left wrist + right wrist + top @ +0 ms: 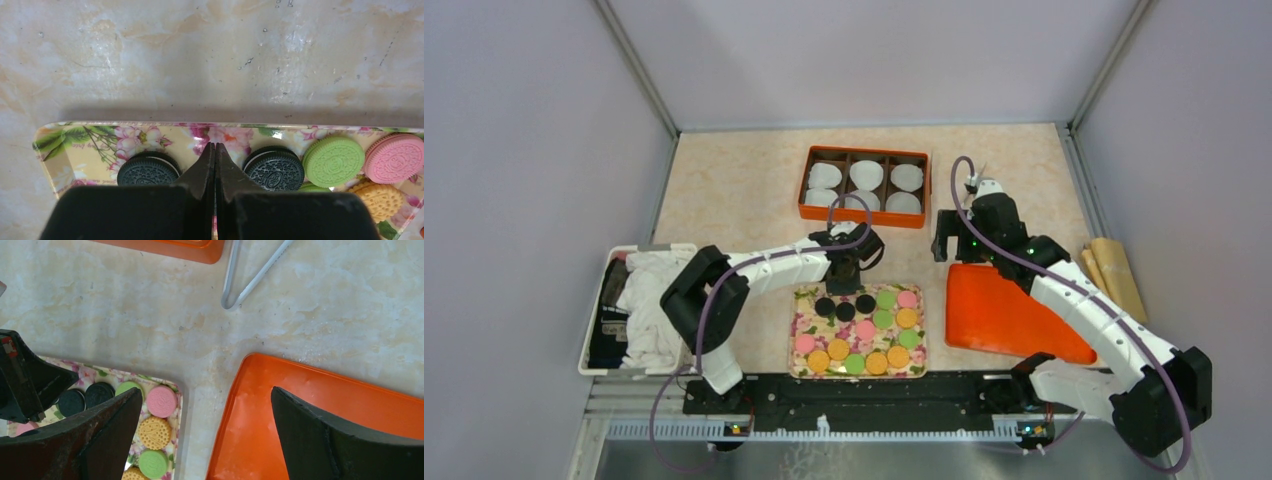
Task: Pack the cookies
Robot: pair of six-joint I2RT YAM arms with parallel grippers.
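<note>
Several cookies, black (845, 311), pink, green and orange, lie on a floral tray (798, 325) at the near middle. An orange box (807, 183) with white paper cups (866, 174) in its compartments stands at the back. My left gripper (848, 272) is shut and empty over the tray's far edge; in the left wrist view its tips (215, 148) sit between two black cookies (147, 171) (275, 169). My right gripper (207, 395) is open and empty above the gap between the tray (178, 405) and the orange lid (320, 405).
The orange lid (994, 312) lies right of the tray. Metal tongs (247, 277) lie on the table near the box's corner. A white basket (590, 320) of cloths stands at the left. Brown paper rolls (1114, 275) lie at the right.
</note>
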